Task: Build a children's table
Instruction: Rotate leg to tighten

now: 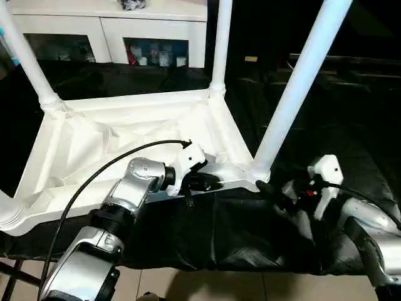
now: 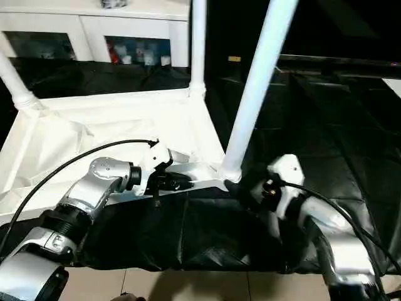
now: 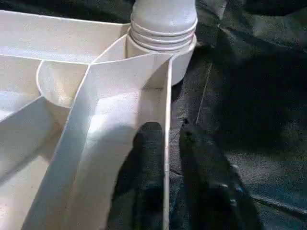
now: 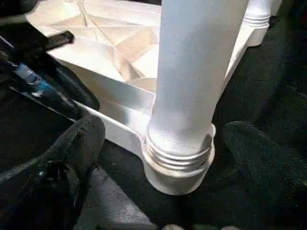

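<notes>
The table (image 1: 125, 141) lies upside down on the black sheet (image 1: 238, 232), ribbed underside up, legs standing in its corner sockets. The left gripper (image 3: 168, 158) is clamped on the table's near rim, one finger inside the wall, one outside. Just beyond it along that rim stands the near corner leg (image 1: 294, 94). The right gripper (image 4: 163, 143) sits at that leg's base, fingers (image 4: 81, 139) spread apart on either side, not touching it. A white cabinet (image 1: 113, 31) stands behind

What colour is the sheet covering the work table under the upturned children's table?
Black sheet; clearest in the left eye view.
</notes>
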Controlling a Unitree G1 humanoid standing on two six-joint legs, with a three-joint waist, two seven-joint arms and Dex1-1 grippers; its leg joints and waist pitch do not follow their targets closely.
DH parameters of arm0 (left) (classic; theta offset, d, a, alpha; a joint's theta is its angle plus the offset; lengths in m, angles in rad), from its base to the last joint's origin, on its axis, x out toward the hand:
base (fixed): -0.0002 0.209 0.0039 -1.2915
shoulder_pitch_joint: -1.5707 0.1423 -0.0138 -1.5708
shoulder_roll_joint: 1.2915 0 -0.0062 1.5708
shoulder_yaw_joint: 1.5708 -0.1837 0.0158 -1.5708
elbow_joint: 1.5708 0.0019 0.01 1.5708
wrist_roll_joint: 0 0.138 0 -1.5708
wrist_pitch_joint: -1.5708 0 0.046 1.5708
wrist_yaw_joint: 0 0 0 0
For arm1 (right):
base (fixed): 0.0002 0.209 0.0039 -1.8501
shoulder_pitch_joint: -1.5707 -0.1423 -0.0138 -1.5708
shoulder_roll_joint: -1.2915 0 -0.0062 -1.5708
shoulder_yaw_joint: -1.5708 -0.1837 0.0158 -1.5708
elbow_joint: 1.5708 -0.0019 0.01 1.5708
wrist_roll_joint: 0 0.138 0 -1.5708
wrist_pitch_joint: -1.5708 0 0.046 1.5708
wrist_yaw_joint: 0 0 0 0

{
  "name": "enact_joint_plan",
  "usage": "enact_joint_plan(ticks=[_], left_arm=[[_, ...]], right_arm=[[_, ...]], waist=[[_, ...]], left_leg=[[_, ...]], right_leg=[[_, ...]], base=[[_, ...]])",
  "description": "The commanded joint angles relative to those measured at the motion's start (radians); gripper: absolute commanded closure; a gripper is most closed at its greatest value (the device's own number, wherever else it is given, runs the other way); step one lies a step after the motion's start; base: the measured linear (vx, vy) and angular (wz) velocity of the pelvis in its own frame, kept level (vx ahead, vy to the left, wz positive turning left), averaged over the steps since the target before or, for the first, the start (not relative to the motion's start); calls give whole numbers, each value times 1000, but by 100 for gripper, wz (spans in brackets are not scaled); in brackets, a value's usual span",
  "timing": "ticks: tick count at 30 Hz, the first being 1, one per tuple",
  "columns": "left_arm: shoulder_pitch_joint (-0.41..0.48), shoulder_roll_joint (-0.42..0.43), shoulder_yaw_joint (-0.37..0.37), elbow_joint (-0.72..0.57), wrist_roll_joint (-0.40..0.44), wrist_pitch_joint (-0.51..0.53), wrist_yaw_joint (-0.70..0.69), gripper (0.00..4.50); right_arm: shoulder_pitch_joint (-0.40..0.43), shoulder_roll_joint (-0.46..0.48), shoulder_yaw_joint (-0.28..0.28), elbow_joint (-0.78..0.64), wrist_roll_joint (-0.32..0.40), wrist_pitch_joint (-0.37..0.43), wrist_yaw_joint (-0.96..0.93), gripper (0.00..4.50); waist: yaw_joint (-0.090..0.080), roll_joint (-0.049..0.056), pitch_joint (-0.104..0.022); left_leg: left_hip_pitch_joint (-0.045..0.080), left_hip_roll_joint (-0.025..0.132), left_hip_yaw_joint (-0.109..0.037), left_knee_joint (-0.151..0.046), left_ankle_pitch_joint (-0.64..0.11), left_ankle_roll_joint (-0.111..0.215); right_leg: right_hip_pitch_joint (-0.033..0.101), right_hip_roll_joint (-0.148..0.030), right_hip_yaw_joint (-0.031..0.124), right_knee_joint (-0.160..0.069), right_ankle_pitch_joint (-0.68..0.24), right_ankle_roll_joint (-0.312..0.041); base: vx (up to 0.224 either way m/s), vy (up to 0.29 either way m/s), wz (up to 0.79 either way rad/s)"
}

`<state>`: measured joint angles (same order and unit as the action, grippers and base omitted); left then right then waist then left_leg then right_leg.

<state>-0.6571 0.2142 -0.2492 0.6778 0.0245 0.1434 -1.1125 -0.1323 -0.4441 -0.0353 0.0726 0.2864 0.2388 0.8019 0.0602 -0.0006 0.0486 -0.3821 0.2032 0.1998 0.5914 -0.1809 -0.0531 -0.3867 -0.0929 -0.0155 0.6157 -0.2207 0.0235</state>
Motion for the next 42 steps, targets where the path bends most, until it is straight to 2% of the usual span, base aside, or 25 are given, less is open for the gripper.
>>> enact_joint_plan(ticks=[1,2,3,4,8,10,11,12,16,19,20,21,22,23,24,25,26,27,28,35,42], left_arm=[[-6,4,-31,50,37,-10,12,341],[-15,5,-34,69,57,-35,45,332],[-26,4,-33,84,59,-30,50,332],[-29,5,-34,86,60,-30,49,332],[-45,14,-54,95,61,-12,2,332],[-49,14,-55,100,62,-3,1,360],[-63,16,-59,118,69,1,7,369],[-75,16,-62,137,74,-2,9,372],[-92,12,-59,163,67,-7,-2,413],[-95,8,-52,170,59,-17,-7,427],[-96,8,-48,174,55,-24,-9,447],[-98,7,-46,180,51,-33,-10,447],[-98,7,-46,180,51,-33,-10,450],[-97,4,-39,185,38,-43,-23,450],[-97,4,-38,186,33,-46,-30,450],[-96,4,-36,186,31,-45,-31,450],[-96,3,-33,188,26,-43,-33,450],[-95,3,-31,189,22,-43,-36,450],[-95,3,-31,189,22,-43,-36,450],[-84,13,-28,189,14,-40,-70,450],[-90,22,-26,200,20,-39,-83,450]], right_arm=[[-29,2,13,31,-34,-32,-22,0],[-42,4,18,46,-52,-45,-39,0],[-56,7,24,57,-59,-52,-40,0],[-61,8,26,61,-62,-53,-41,0],[-96,8,50,101,-83,-65,-32,0],[-105,9,57,113,-86,-71,-26,0],[-124,11,67,137,-91,-81,-14,0],[-141,13,76,160,-96,-91,-5,0],[-183,15,98,223,-113,-104,19,0],[-208,18,109,269,-115,-110,37,35],[-227,21,117,302,-116,-117,55,35],[-243,24,121,328,-118,-122,64,38],[-243,24,121,328,-118,-122,64,65],[-263,28,127,363,-122,-127,75,65],[-270,28,131,376,-124,-128,78,80],[-273,28,134,383,-128,-131,80,80],[-284,31,137,406,-132,-139,86,85],[-292,33,137,420,-131,-142,92,108],[-292,33,137,420,-131,-142,92,108],[-328,45,146,483,-121,-153,135,171],[-348,52,160,532,-134,-170,179,215]], waist=[[3,-8,-65],[2,-3,-66],[4,-4,-66],[4,-1,-65],[3,1,-64],[2,0,-65],[1,9,-66],[-2,4,-66],[-2,6,-66],[0,8,-66],[-1,9,-69],[-2,8,-70],[-2,8,-70],[-1,5,-71],[-1,8,-71],[-1,5,-71],[0,7,-71],[0,4,-71],[0,5,-71],[1,9,-70],[1,7,-70]], left_leg=[[18,20,-11,-59,-114,74],[19,18,-11,-57,-111,72],[17,18,-12,-57,-106,72],[18,17,-12,-57,-112,71],[22,20,-12,-62,-156,56],[21,20,-12,-62,-156,51],[21,19,-13,-60,-148,51],[21,18,-12,-60,-151,52],[20,17,-12,-59,-161,57],[23,19,-11,-59,-173,53],[21,18,-12,-59,-159,55],[19,18,-12,-57,-146,61],[18,18,-11,-56,-142,68],[19,18,-11,-55,-138,72],[19,18,-11,-55,-132,77],[19,18,-10,-54,-131,80],[19,18,-9,-54,-129,83],[17,18,-9,-54,-127,87],[17,17,-9,-54,-126,89],[20,21,-8,-57,-146,81],[17,20,-8,-56,-140,88]], right_leg=[[42,-33,17,-59,57,-273],[42,-32,16,-60,70,-272],[46,-34,16,-57,80,-272],[44,-33,16,-58,75,-272],[42,-34,16,-64,16,-274],[43,-34,16,-63,17,-278],[44,-34,16,-60,34,-282],[42,-33,15,-62,42,-285],[44,-34,15,-63,32,-290],[42,-35,15,-65,13,-296],[45,-33,14,-62,41,-303],[46,-33,14,-59,65,-307],[46,-33,13,-58,78,-310],[47,-34,13,-57,84,-312],[46,-34,12,-56,87,-317],[46,-33,13,-56,87,-318],[46,-34,13,-56,82,-317],[46,-34,13,-56,78,-317],[46,-34,12,-56,74,-318],[42,-34,11,-59,40,-318],[43,-34,11,-58,48,-318]], base=[[0,0,0],[0,0,0],[0,0,0],[0,0,0],[0,0,0],[0,0,0],[0,0,0],[0,0,0],[0,0,0],[0,0,0],[0,0,0],[0,0,0],[0,0,0],[0,0,0],[0,0,0],[0,0,0],[0,0,0],[0,0,0],[0,0,0],[0,0,0],[0,0,0]])
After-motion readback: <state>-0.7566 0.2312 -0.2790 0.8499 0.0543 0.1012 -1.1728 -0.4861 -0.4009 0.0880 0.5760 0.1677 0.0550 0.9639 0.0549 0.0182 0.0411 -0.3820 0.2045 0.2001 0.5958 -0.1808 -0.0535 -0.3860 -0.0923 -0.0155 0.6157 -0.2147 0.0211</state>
